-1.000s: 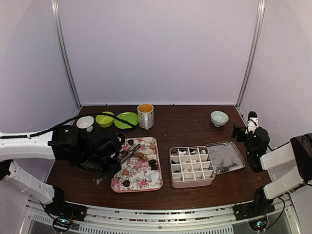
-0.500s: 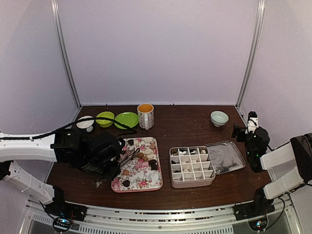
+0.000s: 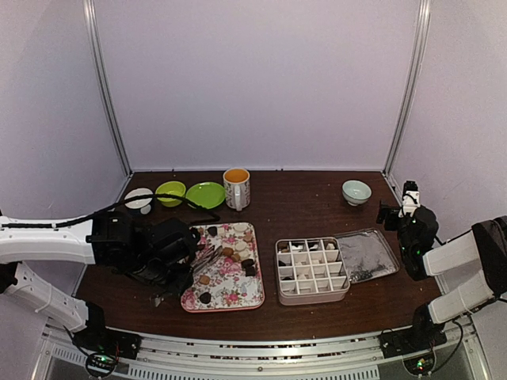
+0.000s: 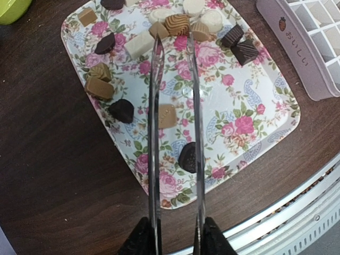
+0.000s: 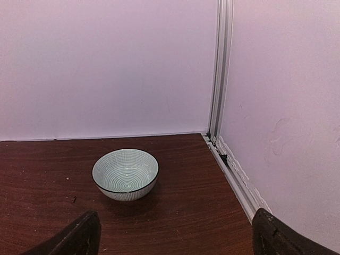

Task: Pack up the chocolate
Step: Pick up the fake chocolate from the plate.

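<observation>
Several chocolates, dark, tan and white, lie on the floral tray (image 4: pixel 255 106), left of centre in the top view (image 3: pixel 231 305). My left gripper (image 4: pixel 174 241) holds metal tongs (image 4: pixel 154 133) and reaches over the tray from the left (image 3: pixel 190 255). The tong tips stand just short of a ribbed tan chocolate (image 4: pixel 177 24). The divided box (image 3: pixel 311 271) right of the tray holds a few chocolates in its far rows. My right gripper (image 5: pixel 172 239) is open and empty at the right (image 3: pixel 392 214).
The box lid (image 3: pixel 366 255) lies right of the box. A mug (image 3: pixel 236 188), green dishes (image 3: pixel 204 194) and a small white bowl (image 3: pixel 139 198) stand at the back left. A pale striped bowl (image 5: pixel 125 173) stands in front of the right gripper, near the right wall.
My left arm has shifted slightly toward the near edge with the tongs still over the tray. The right arm has not moved.
</observation>
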Controlling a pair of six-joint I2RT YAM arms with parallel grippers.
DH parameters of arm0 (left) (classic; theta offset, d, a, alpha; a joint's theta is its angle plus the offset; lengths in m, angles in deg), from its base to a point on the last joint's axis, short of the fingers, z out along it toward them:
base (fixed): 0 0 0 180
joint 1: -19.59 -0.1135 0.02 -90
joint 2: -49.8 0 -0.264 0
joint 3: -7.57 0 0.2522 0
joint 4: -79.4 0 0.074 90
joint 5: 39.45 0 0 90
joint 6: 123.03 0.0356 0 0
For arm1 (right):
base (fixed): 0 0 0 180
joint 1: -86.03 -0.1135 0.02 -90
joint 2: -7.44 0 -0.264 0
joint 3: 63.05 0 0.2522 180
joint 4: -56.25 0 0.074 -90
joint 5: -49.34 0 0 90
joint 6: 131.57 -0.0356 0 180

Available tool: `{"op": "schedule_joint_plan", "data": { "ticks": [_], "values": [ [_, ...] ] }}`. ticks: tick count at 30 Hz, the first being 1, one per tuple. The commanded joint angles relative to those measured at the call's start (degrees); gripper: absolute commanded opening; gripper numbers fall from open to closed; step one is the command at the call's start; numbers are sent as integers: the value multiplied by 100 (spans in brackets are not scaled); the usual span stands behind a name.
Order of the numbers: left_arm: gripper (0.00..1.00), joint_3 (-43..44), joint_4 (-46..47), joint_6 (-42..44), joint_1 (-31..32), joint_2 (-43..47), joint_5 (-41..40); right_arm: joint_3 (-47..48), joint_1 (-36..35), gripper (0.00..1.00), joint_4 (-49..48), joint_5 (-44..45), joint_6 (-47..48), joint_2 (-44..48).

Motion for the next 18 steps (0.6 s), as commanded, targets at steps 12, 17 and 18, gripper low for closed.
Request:
{"op": "schedule_joint_plan", "data": {
  "ticks": [12,17,18],
  "values": [
    [35,188,-248,23,-292,-78,0,74,29,100,1,10,-3,-9],
    [35,242,-258,83,-340,-119,0,82,34,100,3,10,-3,-10],
    [35,247,-258,97,-344,-130,13,75,26,100,1,8,-3,-9]
  ]
}}
